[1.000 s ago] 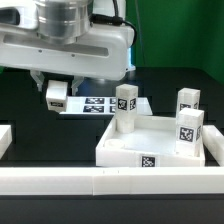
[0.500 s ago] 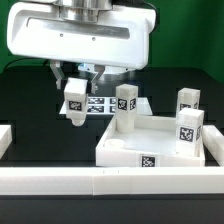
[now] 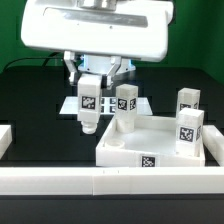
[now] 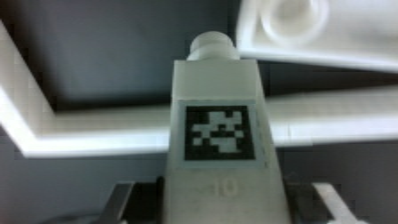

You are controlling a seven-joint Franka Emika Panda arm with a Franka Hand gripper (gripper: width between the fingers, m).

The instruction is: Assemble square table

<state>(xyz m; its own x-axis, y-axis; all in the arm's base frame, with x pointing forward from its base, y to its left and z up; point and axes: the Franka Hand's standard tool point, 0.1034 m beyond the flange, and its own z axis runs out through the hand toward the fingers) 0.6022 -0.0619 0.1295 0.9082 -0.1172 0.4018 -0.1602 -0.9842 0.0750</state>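
Clearly the claw [image 3: 90,88] is clamped on one white leg [image 3: 88,105], holding it upright in the air with its tag facing the exterior camera and its rounded peg end pointing down. In that view the held leg hangs at about ten o'clock from the tabletop [image 3: 160,150], just off the tabletop's near-left corner as seen from outside, and its lower tip is clear of the black worktop [image 3: 40,140]. The wrist view shows the same leg [image 4: 217,110] running away from the camera between the two fingers [image 4: 128,195], with the tag square on its face and the peg tip at the far end; beyond it a corner of the tabletop [image 4: 311,40] shows a round hole.

Three more legs stand upright at the tabletop: one [image 3: 126,100] at about eleven o'clock, one [image 3: 188,101] at about one o'clock, and one [image 3: 190,128] at about three o'clock. Whether each is seated in a socket cannot be told. The tabletop lies flat, rim up, with a tag on its front wall.

Behind the held leg the marker board [image 3: 105,106] lies flat on the worktop, partly hidden. A long white rail [image 3: 60,180] runs across the front at six o'clock.
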